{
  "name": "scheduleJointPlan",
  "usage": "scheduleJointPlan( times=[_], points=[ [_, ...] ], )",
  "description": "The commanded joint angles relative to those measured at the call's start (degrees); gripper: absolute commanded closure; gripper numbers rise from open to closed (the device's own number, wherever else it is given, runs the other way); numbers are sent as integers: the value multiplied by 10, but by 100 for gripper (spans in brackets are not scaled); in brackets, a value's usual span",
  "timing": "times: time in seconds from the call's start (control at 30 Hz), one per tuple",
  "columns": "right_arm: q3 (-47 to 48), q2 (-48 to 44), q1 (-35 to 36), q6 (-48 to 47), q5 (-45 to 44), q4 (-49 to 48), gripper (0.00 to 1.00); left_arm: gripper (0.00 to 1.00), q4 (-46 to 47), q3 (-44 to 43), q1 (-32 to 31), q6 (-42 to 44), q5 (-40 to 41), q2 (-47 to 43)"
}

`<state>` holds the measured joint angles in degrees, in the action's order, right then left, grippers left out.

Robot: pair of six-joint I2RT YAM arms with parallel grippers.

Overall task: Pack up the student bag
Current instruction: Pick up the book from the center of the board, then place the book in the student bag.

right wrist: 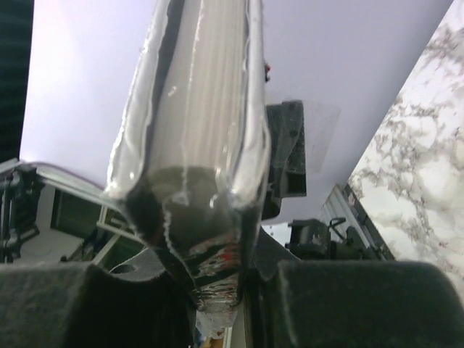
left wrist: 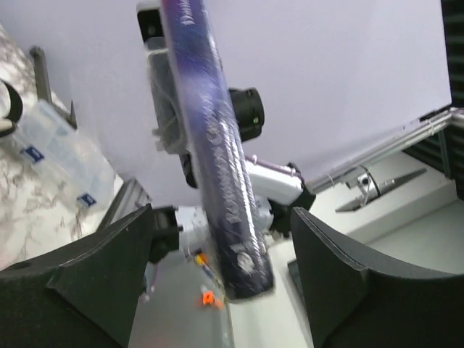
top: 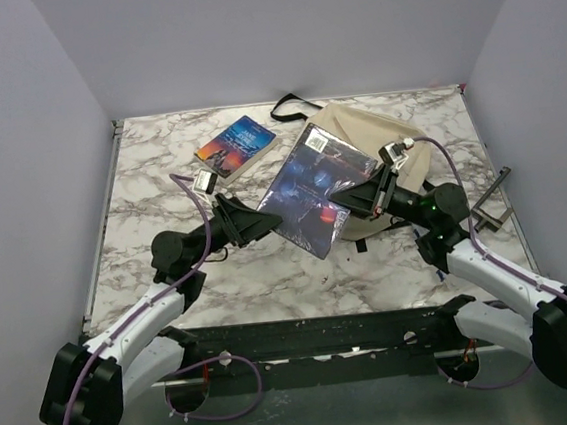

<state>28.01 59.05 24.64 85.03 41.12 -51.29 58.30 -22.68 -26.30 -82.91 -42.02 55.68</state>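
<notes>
A dark blue book (top: 316,189) in clear wrap hangs tilted in the air between both arms. My right gripper (top: 350,198) is shut on its right edge; in the right wrist view the wrapped page edge (right wrist: 196,109) is pinched between the pads of that gripper (right wrist: 217,286). My left gripper (top: 269,217) is at the book's left edge. In the left wrist view the spine (left wrist: 217,159) stands between the open jaws of the left gripper (left wrist: 223,225), with a gap on each side. The cream student bag (top: 403,146) lies behind, partly hidden by the book.
A second book (top: 237,147) with a blue and orange cover lies flat at the back, left of the bag. A black strap (top: 293,103) loops out at the bag's far end. A clear plastic box (top: 494,207) sits at the table's right edge.
</notes>
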Motion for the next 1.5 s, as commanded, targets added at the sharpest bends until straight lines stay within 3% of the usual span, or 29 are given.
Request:
scheduleJointPlan(
  times=[0.0,0.13,0.23,0.3,0.43,0.6,0.73,0.83,0.93,1.07,1.17,1.3,1.33,1.37,1.47],
  points=[
    [39,-14,3,-13,-94,-10,99,20,41,6,-46,17,143,-9],
    [47,-23,17,-46,-154,31,99,20,32,0,-111,52,252,-5],
    [67,-58,47,-103,-237,126,100,24,15,-7,-134,64,322,0],
    [78,-75,75,-139,-296,184,99,29,-19,-21,-141,65,345,6],
    [67,-92,94,-152,-358,198,99,42,-43,-46,-145,59,354,31],
    [69,-80,105,-152,-373,209,99,69,-52,-71,-146,62,342,62],
    [101,-82,106,-195,-377,310,98,96,-55,-69,-134,72,329,65],
    [105,-92,106,-236,-384,384,72,100,-80,-53,-112,123,328,29],
    [89,-100,106,-260,-389,429,45,100,-205,-66,-90,220,357,-38],
    [75,-100,106,-310,-347,452,21,100,-375,-111,-64,358,414,-127],
    [108,-84,106,-404,-331,525,14,100,-490,-142,-60,457,506,-187],
    [184,-45,106,-554,-361,659,14,100,-580,-163,-57,544,571,-248],
    [204,-34,106,-590,-378,686,11,100,-601,-162,-57,556,578,-259],
    [229,-19,110,-626,-403,711,1,100,-612,-158,-56,565,585,-267],
    [312,37,139,-702,-511,792,0,100,-656,-141,-52,536,643,-291]
  ],
)
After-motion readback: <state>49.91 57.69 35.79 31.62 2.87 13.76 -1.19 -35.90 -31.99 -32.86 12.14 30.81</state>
